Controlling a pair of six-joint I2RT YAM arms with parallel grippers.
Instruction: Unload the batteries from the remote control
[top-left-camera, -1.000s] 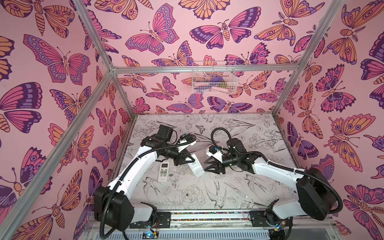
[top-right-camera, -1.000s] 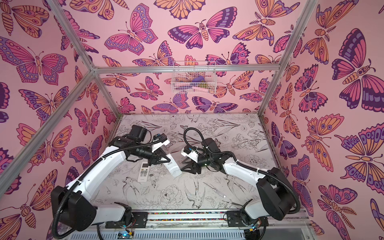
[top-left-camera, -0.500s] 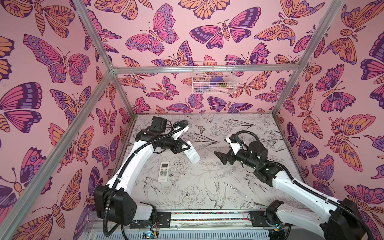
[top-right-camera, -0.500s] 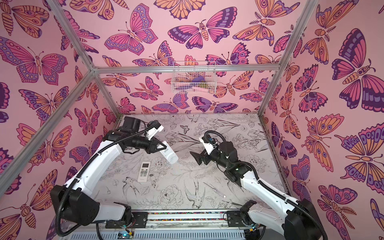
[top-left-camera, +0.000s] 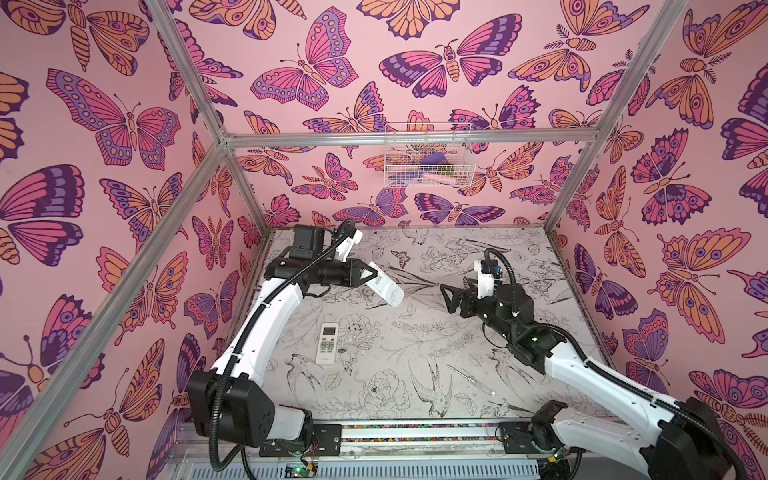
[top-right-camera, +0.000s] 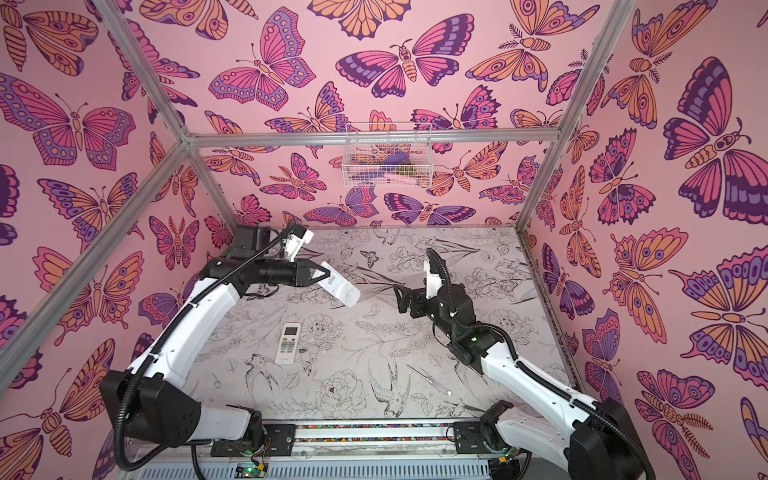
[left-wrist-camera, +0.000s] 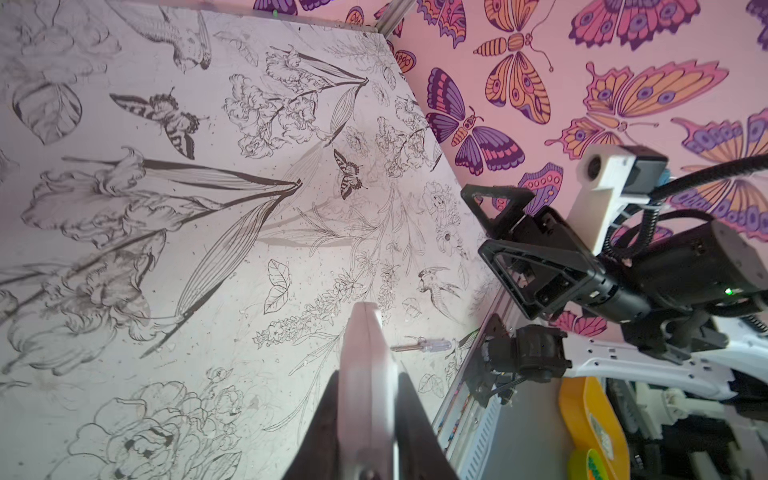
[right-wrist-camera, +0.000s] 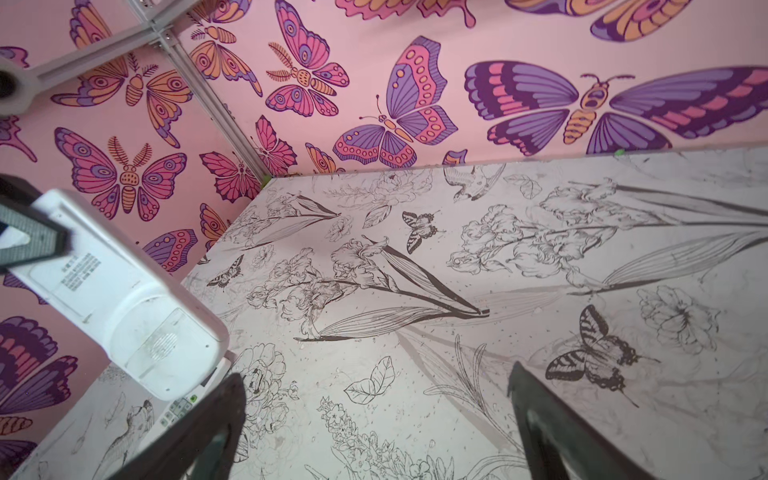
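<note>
The white remote (top-left-camera: 387, 287) is being clamped at one end by the left gripper (top-left-camera: 371, 275) and is being held clear of the table (top-left-camera: 415, 357), back side turned toward the right gripper (top-left-camera: 446, 298). That gripper's jaws are being kept wide apart with nothing between them. A second ago it was pressed up to the remote's free end. It is now being drawn off toward 1 o'clock, while the remote is being carried toward 11 o'clock.

No batteries are being shown in any view. In the right wrist view the back cover looks shut, so they are judged to be inside and unloading not yet begun.

A second remote (top-left-camera: 327, 344) is lying at 7 o'clock of the held one, a screwdriver (top-left-camera: 471, 380) at 5 o'clock. At 12 o'clock a wire basket (top-left-camera: 395, 170) is hanging on the wall, with a purple piece (top-left-camera: 434, 159) and a pink piece (top-left-camera: 436, 178) inside.
</note>
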